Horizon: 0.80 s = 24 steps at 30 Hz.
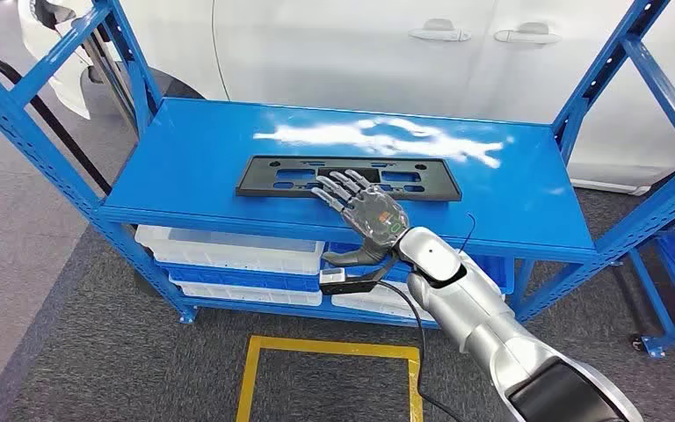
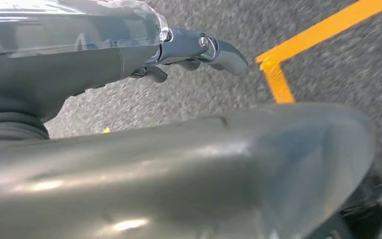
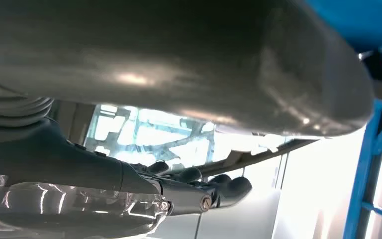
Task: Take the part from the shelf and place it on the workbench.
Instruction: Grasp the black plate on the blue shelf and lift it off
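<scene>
Early stage, by the look of it. Black flat part lying on the blue shelf, near its front edge. Right hand stretched over the part's near edge, fingers apart, nothing gripped. Left hand down near the grey floor, fingers open and nearly straight, holding nothing. Gripping, lifting, carrying to the workbench all left to do.

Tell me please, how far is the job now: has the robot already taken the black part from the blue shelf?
Not yet. The black part lies flat on the blue shelf, so nothing is done. In hand: the right hand is stretched over the part's near edge, fingers spread, with no clear grip visible. The left hand hangs over the floor. Left: grip, lift and carry to the workbench.
</scene>
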Tool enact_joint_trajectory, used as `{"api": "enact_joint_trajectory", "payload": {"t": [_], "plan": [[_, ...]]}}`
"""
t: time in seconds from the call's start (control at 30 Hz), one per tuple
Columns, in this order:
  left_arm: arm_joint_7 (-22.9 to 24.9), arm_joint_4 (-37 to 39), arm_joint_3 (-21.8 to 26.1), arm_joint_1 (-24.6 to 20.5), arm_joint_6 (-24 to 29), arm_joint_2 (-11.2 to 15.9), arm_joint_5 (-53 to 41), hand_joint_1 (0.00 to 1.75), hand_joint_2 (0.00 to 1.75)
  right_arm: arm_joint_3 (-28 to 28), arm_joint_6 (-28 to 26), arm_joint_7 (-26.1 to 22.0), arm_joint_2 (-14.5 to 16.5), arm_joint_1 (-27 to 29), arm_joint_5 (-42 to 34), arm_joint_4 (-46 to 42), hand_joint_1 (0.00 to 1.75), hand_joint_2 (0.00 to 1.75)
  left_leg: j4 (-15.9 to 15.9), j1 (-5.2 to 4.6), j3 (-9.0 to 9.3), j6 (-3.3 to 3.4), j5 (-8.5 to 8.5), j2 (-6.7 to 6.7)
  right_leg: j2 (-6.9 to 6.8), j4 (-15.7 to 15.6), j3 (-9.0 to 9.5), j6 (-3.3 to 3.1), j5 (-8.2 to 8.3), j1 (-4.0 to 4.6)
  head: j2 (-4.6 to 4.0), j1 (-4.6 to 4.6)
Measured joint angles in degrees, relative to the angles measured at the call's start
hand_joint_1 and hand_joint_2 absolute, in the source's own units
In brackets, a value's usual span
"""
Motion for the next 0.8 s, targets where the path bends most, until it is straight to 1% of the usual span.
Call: {"api": "enact_joint_trajectory", "payload": {"t": [0.07, 0.1, 0.13, 0.17, 0.2, 0.27, 0.3, 0.33, 0.37, 0.43, 0.47, 0.5, 0.53, 0.6, 0.63, 0.67, 0.7, 0.73, 0.77, 0.8], "plan": [[0.0, 0.0, 0.0, 0.0, 0.1, 0.0, 0.1, 0.00, 0.00, 0.0, 0.0, -0.1, 0.0, 0.1, 0.0, 0.2, 0.00, 0.00, 0.0, -0.04, 0.25, 0.10, -0.39, -0.02, 0.00, 3.8, -2.83, 0.14, -1.91, -0.04, 0.00, 0.00], [0.0, 0.0, 0.0, 0.0, 0.1, 0.0, 0.2, 0.00, 0.00, 0.1, 0.0, -0.2, 0.1, 0.1, 0.0, 0.4, 0.00, 0.00, 0.1, -0.08, 0.54, 0.17, -0.80, -0.05, -0.01, 6.8, -5.25, 0.26, -3.33, -0.07, 0.00, 0.00], [0.0, 0.0, 0.0, 0.1, 0.1, 0.0, 0.3, 0.00, 0.00, 0.2, 0.0, -0.3, 0.1, 0.2, 0.0, 0.6, 0.00, 0.00, 0.1, -0.11, 0.90, 0.19, -1.23, -0.11, -0.01, 8.2, -6.93, 0.31, -4.03, -0.07, 0.00, -0.01], [0.0, 0.0, 0.0, 0.2, 0.2, 0.0, 0.4, 0.00, 0.00, 0.2, 0.0, -0.3, 0.1, 0.2, 0.0, 0.8, 0.00, 0.00, 0.2, -0.15, 1.38, 0.18, -1.69, -0.20, -0.01, 7.7, -7.61, 0.26, -3.52, -0.06, 0.00, -0.01], [0.0, 0.0, 0.0, 0.2, 0.2, 0.0, 0.4, 0.00, 0.00, 0.3, 0.0, -0.3, 0.1, 0.2, 0.0, 0.9, 0.00, 0.00, 0.3, -0.21, 2.00, 0.13, -2.20, -0.28, -0.01, 5.2, -7.21, 0.15, -1.58, -0.03, 0.00, 0.00], [0.0, 0.0, 0.0, 0.3, 0.2, -0.1, 0.5, 0.00, 0.00, 0.3, 0.0, -0.3, 0.1, 0.0, 0.0, 1.2, 0.00, 0.00, 0.4, -0.40, 3.31, -0.08, -3.27, -0.39, -0.02, -2.6, -4.87, -0.50, 4.13, 0.25, 0.00, 0.01], [0.0, 0.1, 0.1, 0.3, 0.2, -0.1, 0.5, 0.00, 0.00, 0.3, 0.0, -0.3, 0.2, -0.1, 0.0, 1.3, 0.00, 0.00, 0.4, -0.51, 3.73, -0.29, -3.75, -0.41, -0.05, -5.7, -3.92, -0.90, 5.89, 0.44, 0.00, 0.01], [-0.1, 0.1, 0.1, 0.3, 0.2, -0.1, 0.6, 0.00, 0.00, 0.4, 0.0, -0.4, 0.2, -0.1, 0.0, 1.5, 0.00, 0.00, 0.3, -0.58, 3.99, -0.57, -4.17, -0.41, -0.08, -7.5, -3.40, -1.29, 6.94, 0.61, 0.00, 0.00], [-0.1, 0.2, 0.1, 0.3, 0.3, -0.2, 0.6, 0.00, 0.00, 0.5, 0.0, -0.4, 0.3, -0.2, 0.0, 1.6, 0.00, 0.44, 0.4, -0.64, 4.16, -0.85, -4.37, -0.41, -0.10, -8.1, -3.21, -1.61, 6.94, 0.70, 0.00, -0.01], [-0.1, 0.1, 0.1, 0.2, 0.3, -0.1, 0.7, 0.00, 0.00, 0.6, 0.2, -0.5, 0.5, -0.4, 0.0, 1.8, 0.00, 1.31, 0.8, -0.64, 4.57, -1.45, -4.75, -0.39, -0.14, -8.4, -2.43, -2.19, 6.98, 0.52, 0.00, -0.01], [-0.1, 0.1, 0.1, 0.2, 0.4, -0.1, 0.7, 0.00, 0.00, 0.7, 0.3, -0.4, 0.6, -0.6, 0.0, 2.0, 0.00, 1.75, 1.9, -0.61, 4.35, -1.76, -5.06, -0.33, -0.17, -8.6, -1.90, -2.49, 6.84, 0.37, 0.00, -0.01], [0.0, 0.1, 0.1, 0.2, 0.4, -0.1, 0.8, 0.00, 0.00, 0.7, 0.5, -0.3, 0.7, -0.9, 0.1, 2.3, 0.00, 1.75, 4.0, -0.52, 3.39, -2.12, -5.82, -0.27, -0.19, -8.7, -1.39, -2.75, 6.70, 0.26, 0.00, -0.01], [0.0, 0.1, 0.1, 0.2, 0.4, -0.1, 0.8, 0.00, 0.00, 0.8, 0.6, 0.0, 0.9, -1.1, 0.3, 2.6, 0.00, 1.75, 7.1, -0.33, 1.61, -2.44, -6.97, -0.19, -0.21, -8.8, -1.06, -2.94, 6.49, 0.18, 0.00, -0.01], [0.2, 0.2, 0.1, 0.3, 0.5, 0.0, 0.8, 0.00, 0.00, 1.1, 0.9, 0.7, 1.1, -1.5, 0.8, 3.6, 0.00, 1.75, 14.4, 0.02, -3.16, -3.01, -9.81, -0.10, -0.17, -8.8, -0.71, -3.09, 5.95, 0.15, 0.00, -0.02], [0.3, 0.2, 0.1, 0.3, 0.5, 0.0, 0.8, 0.00, 0.00, 1.3, 1.0, 1.2, 1.2, -1.6, 1.3, 4.3, 0.00, 1.75, 16.4, 0.19, -4.95, -3.22, -10.37, -0.06, -0.16, -8.7, -0.48, -3.05, 5.63, 0.13, 0.00, -0.01], [0.4, 0.1, 0.1, 0.4, 0.5, 0.0, 0.8, 0.00, 0.00, 1.5, 1.2, 2.0, 1.2, -1.7, 2.0, 5.1, 0.00, 1.75, 16.4, 0.34, -5.79, -3.38, -9.74, -0.02, -0.16, -8.6, -0.17, -2.97, 5.27, 0.10, 0.00, -0.01], [0.6, 0.1, 0.1, 0.4, 0.4, 0.0, 0.8, 0.00, 0.00, 1.8, 1.5, 2.8, 1.3, -1.9, 2.7, 6.0, 0.00, 1.75, 14.3, 0.46, -5.54, -3.46, -7.78, 0.02, -0.15, -8.5, 0.24, -2.87, 4.88, 0.06, 0.00, -0.01], [0.6, 0.1, 0.1, 0.5, 0.4, 0.0, 0.8, 0.00, 0.00, 2.1, 1.9, 3.8, 1.3, -2.2, 3.3, 7.0, 0.00, 1.75, 10.5, 0.56, -4.39, -3.46, -4.85, 0.06, -0.14, -8.4, 0.68, -2.71, 4.46, 0.02, 0.00, -0.01], [0.7, 0.1, 0.1, 0.5, 0.3, 0.0, 0.8, 0.00, 0.00, 2.4, 2.5, 5.0, 1.4, -2.7, 3.9, 8.0, 0.00, 1.75, 6.6, 0.58, -3.10, -3.34, -2.44, 0.09, -0.14, -8.3, 1.06, -2.51, 4.08, 0.01, 0.00, -0.01], [0.7, 0.2, 0.1, 0.4, 0.3, 0.0, 0.8, 0.00, 0.00, 2.6, 3.2, 6.1, 1.5, -3.2, 4.4, 9.2, 0.00, 1.75, 3.4, 0.46, -2.09, -3.09, -1.09, 0.12, -0.12, -8.2, 1.22, -2.25, 3.81, 0.03, 0.00, -0.01]]}}
